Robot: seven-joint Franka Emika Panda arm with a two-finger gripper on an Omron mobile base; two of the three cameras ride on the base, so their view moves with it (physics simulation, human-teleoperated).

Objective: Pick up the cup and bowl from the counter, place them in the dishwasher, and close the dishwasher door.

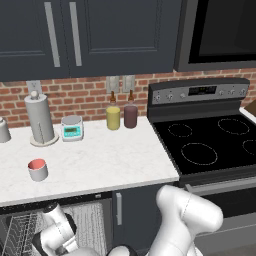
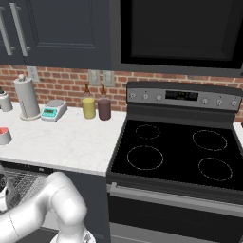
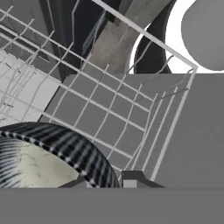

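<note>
The bowl [image 3: 52, 148], dark with a striped rim and a pale inside, lies low over the white wire rack [image 3: 109, 118] of the open dishwasher [image 1: 20, 227]. My gripper [image 3: 107, 180] is shut on the bowl's rim, one fingertip on each side of it. In the left base view my arm reaches down into the dishwasher under the counter [image 1: 100, 160]. The cup [image 1: 37, 170], white outside and pink-red inside, stands upright near the counter's front left and shows again as the cup [image 2: 4, 135] at the left edge of the right base view.
At the back of the counter stand a paper towel roll [image 1: 40, 120], a small scale [image 1: 72, 128], a yellow bottle [image 1: 113, 116] and a maroon bottle [image 1: 130, 114]. The black stovetop [image 1: 210, 142] lies to the right. Dark cabinets hang overhead.
</note>
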